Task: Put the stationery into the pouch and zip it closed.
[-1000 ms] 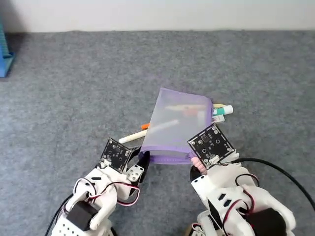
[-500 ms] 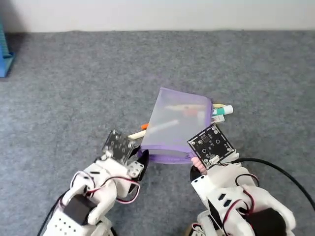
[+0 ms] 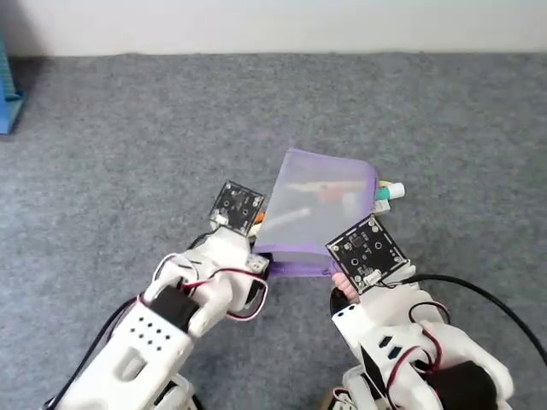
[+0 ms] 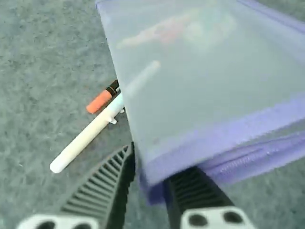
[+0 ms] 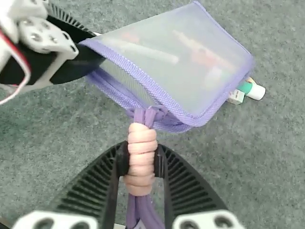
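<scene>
Pouch (image 3: 320, 209) of purple see-through cloth is in the middle of the grey worktop (image 3: 128, 128), and its long zip edge is turned to the two arms and raised off the surface. At one end of this edge the left gripper (image 4: 151, 167) has the corner of the pouch between its fingers (image 4: 107, 188). They stand narrow and pinch the cloth. Here the upper lip of the zip edge stands a little apart from the lower purple band, so the mouth looks partly open.

At the other end of the same edge a purple cord (image 5: 150, 117) comes out of the pouch and carries a pink knot (image 5: 140, 143). The right gripper (image 5: 140, 162) is closed on this knot, one finger on each side of it.

Through the cloth the far end of a white pen (image 5: 152, 51) and an orange thing (image 5: 202, 53) are visible under the pouch.

Outside the pouch, on the side of the left gripper, the same white pen (image 4: 86, 138) lies on the worktop, and its far end goes under the pouch. An orange marker (image 4: 101, 100) lies just beside it. At the opposite short side a white and green stick (image 5: 248, 89) sticks out from under the pouch's far corner.

A blue thing (image 3: 8, 94) stands well apart from the pouch, at the edge of the high view.
</scene>
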